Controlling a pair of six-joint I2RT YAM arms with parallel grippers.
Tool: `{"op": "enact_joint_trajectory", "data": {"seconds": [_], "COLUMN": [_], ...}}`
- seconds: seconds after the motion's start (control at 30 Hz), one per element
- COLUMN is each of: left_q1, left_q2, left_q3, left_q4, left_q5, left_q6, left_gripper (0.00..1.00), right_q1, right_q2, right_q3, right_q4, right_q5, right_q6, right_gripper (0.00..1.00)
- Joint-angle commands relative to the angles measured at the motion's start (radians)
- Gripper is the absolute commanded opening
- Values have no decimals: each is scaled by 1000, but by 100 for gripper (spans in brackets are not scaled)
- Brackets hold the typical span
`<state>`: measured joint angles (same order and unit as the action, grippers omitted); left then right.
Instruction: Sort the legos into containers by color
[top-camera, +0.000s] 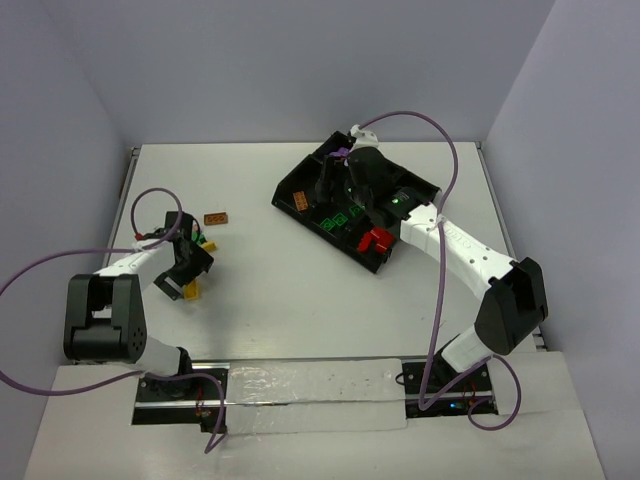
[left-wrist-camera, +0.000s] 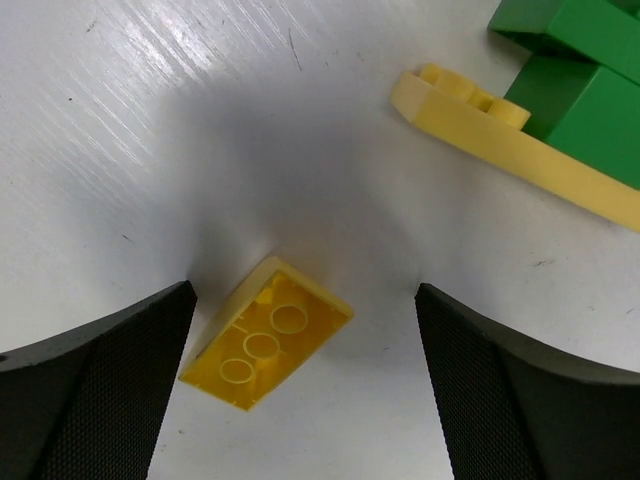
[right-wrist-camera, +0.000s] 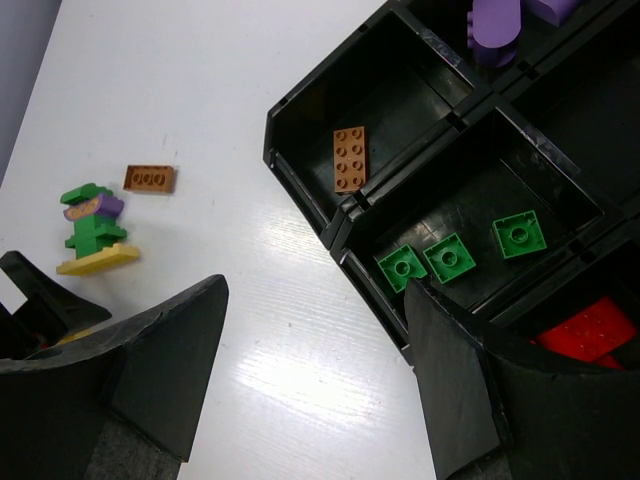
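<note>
Left gripper (top-camera: 188, 272): low over the desk near its left edge, jaws released and spread wide. Between them, touching neither finger: a yellow brick (left-wrist-camera: 265, 335), flat on the desk, nearer the left finger. Just beyond it: a pale yellow long piece (left-wrist-camera: 520, 150) touching green bricks (left-wrist-camera: 590, 80).

Right gripper (right-wrist-camera: 315, 330): jaws apart, grasping nothing, above the edge of the black divided tray (right-wrist-camera: 300, 100) at the desk's back, just right of the middle. Inside the tray, each kind in its own compartment:
- one brown-orange brick (right-wrist-camera: 349, 158)
- three green pieces (right-wrist-camera: 450, 257)
- two red bricks (right-wrist-camera: 590, 330)
- purple pieces (right-wrist-camera: 495, 25)

Loose on the desk between tray and left gripper: a second brown-orange brick (top-camera: 214, 217).
</note>
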<state>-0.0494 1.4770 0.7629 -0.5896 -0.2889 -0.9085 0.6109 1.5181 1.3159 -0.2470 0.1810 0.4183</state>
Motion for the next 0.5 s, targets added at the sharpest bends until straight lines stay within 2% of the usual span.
{"op": "enact_joint_trajectory", "data": {"seconds": [0.0,0.13,0.17,0.23,0.37,0.47], "left_q1": [5,5,5,5,-1,-13], "left_q2": [-10,-41,-47,-55,-75,-81], "left_q3": [-43,-62,-63,-66,-77,-79], "left_q4": [84,86,79,74,74,77], "left_q5": [73,79,79,77,82,88], "left_q6": [-30,-31,-33,-38,-42,-46], "left_gripper": [99,89,83,77,60,44], "right_q1": [4,8,9,12,20,21], "right_q2": [-35,-28,-27,-26,-22,-24], "right_q3": [2,9,12,16,27,31], "right_q4": [23,20,20,18,12,6], "right_q5": [18,14,9,8,11,15], "right_q6": [1,9,11,13,17,16], "right_gripper": [79,79,79,79,79,79]}}
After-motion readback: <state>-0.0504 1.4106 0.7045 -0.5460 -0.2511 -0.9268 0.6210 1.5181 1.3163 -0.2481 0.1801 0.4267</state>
